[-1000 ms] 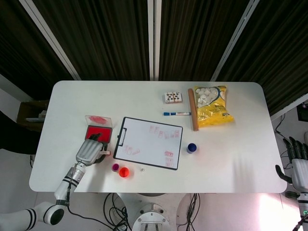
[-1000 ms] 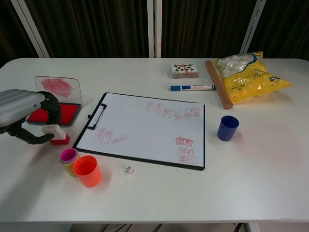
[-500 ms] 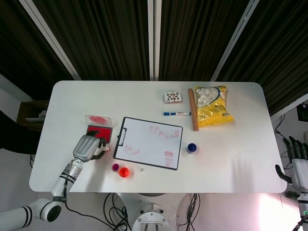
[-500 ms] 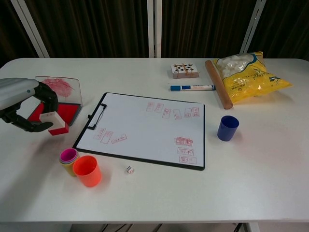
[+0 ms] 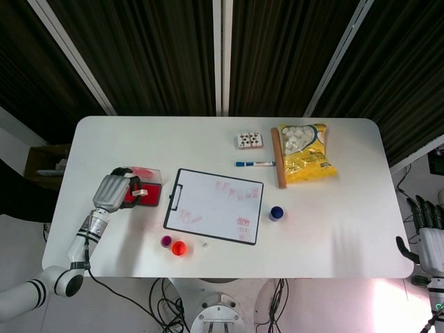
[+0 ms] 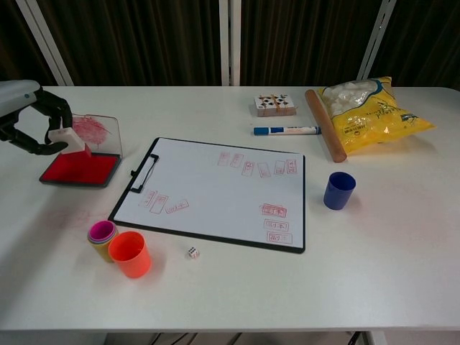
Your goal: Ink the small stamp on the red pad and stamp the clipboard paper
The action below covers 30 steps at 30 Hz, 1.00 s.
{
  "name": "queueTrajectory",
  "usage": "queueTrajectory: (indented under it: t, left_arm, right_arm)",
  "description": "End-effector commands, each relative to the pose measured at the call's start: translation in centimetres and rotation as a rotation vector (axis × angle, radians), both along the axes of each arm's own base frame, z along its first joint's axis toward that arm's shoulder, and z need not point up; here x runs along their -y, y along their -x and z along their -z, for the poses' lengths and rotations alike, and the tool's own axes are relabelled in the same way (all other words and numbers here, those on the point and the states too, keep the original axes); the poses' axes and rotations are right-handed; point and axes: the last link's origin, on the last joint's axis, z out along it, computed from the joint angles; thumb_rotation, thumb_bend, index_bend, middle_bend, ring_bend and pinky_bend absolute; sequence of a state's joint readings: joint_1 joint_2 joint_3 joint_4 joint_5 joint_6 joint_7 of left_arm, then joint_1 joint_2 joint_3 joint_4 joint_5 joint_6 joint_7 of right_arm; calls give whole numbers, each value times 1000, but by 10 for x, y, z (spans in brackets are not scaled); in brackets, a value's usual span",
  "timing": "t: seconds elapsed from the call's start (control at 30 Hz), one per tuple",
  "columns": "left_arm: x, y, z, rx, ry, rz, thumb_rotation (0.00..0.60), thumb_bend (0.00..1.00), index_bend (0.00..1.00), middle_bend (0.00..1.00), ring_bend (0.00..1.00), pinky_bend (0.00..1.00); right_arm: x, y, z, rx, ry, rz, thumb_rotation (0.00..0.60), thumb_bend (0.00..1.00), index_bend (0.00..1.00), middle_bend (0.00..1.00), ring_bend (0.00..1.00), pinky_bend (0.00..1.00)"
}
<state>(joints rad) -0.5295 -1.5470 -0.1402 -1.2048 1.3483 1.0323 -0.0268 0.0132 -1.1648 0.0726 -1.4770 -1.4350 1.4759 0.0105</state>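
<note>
left hand (image 6: 32,122) grasped small stamp (image 6: 66,139), poised above red pad (image 6: 80,169) at frame left; inking step; next likely needed downward press onto pad.

1. Bare table (image 6: 374,259) lies open across the front right.
2. Purple cup (image 6: 101,231), orange cup (image 6: 130,253) and a die (image 6: 192,251) crowd the clipboard (image 6: 215,192)'s front-left corner.
3. The ink pad (image 6: 80,169)'s upright lid (image 6: 97,134) walls its far side.
4. Blue cup (image 6: 338,190) stands just beside the clipboard's right edge.
</note>
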Motion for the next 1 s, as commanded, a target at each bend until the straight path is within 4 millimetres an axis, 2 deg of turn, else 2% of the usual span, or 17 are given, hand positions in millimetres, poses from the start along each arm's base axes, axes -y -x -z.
queueTrajectory:
  t: [0.03, 0.4, 1.0]
  left_arm:
    - [-11, 1, 6, 8, 18, -15, 600, 443, 642, 642, 231, 201]
    - [-18, 14, 20, -10, 73, -56, 600, 445, 642, 643, 231, 201]
    - [-21, 25, 30, -9, 87, -89, 600, 447, 649, 646, 232, 200]
  right_arm:
    - [0, -1, 0, -4, 2, 1, 600, 237, 0, 0, 0, 0]
    - [0, 0, 2, -8, -4, 13, 600, 238, 0, 0, 0, 0]
    - [1, 1, 5, -9, -11, 14, 600, 240, 0, 0, 0, 0]
